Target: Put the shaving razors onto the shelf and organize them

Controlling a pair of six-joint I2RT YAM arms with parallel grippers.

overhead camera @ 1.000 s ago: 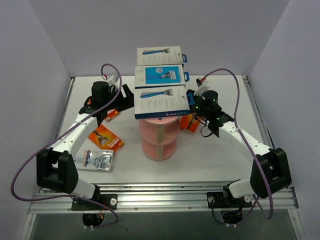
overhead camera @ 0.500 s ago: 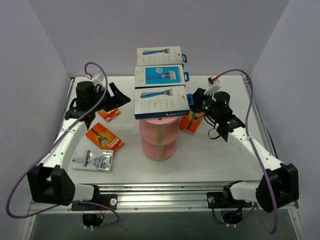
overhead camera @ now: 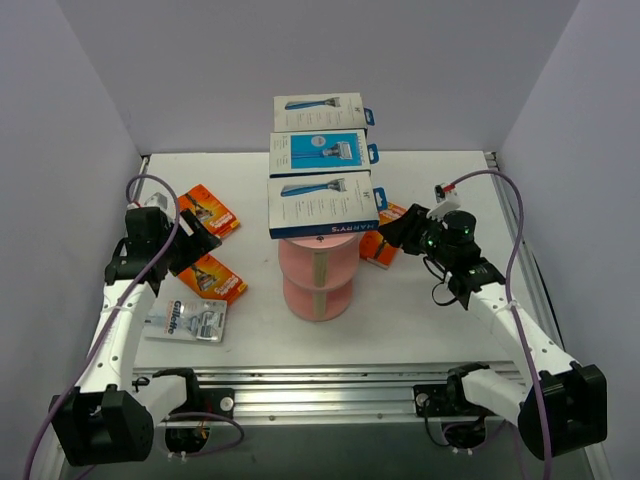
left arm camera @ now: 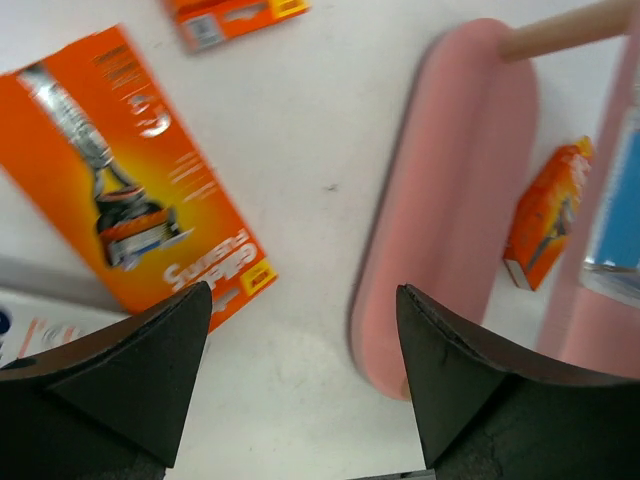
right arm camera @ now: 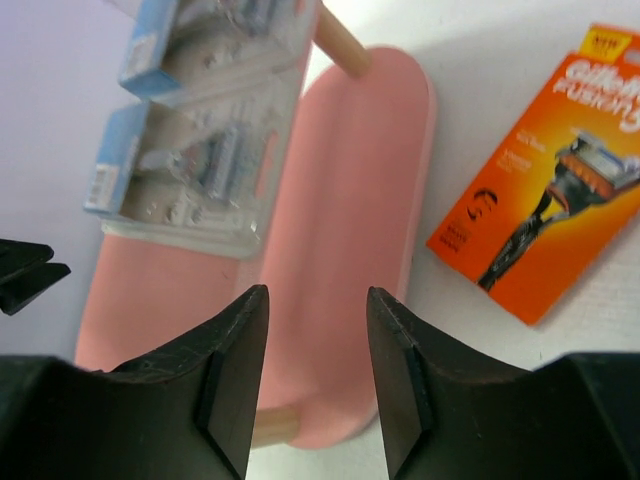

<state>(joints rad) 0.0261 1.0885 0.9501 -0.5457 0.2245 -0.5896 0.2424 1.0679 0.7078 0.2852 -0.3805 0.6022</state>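
Nearest the bases, a clear blister pack [overhead camera: 190, 320] is seen flat on the table [overhead camera: 420, 320], with an orange pack [overhead camera: 212, 277] just beyond it. The left gripper [left arm camera: 302, 295] is held wide and empty near that orange pack. A pick-up there is judged to be the step in hand, and it calls for a descent and a closing across the card's edges. The right gripper [right arm camera: 317, 292] is parted moderately, with nothing held, beside a second orange pack [overhead camera: 383, 245] at the foot of the shelf [overhead camera: 318, 290]. Farther back, three boxes [overhead camera: 322, 205] are laid along the top tier. The lower tiers are hidden beneath it, so their contents cannot be told.
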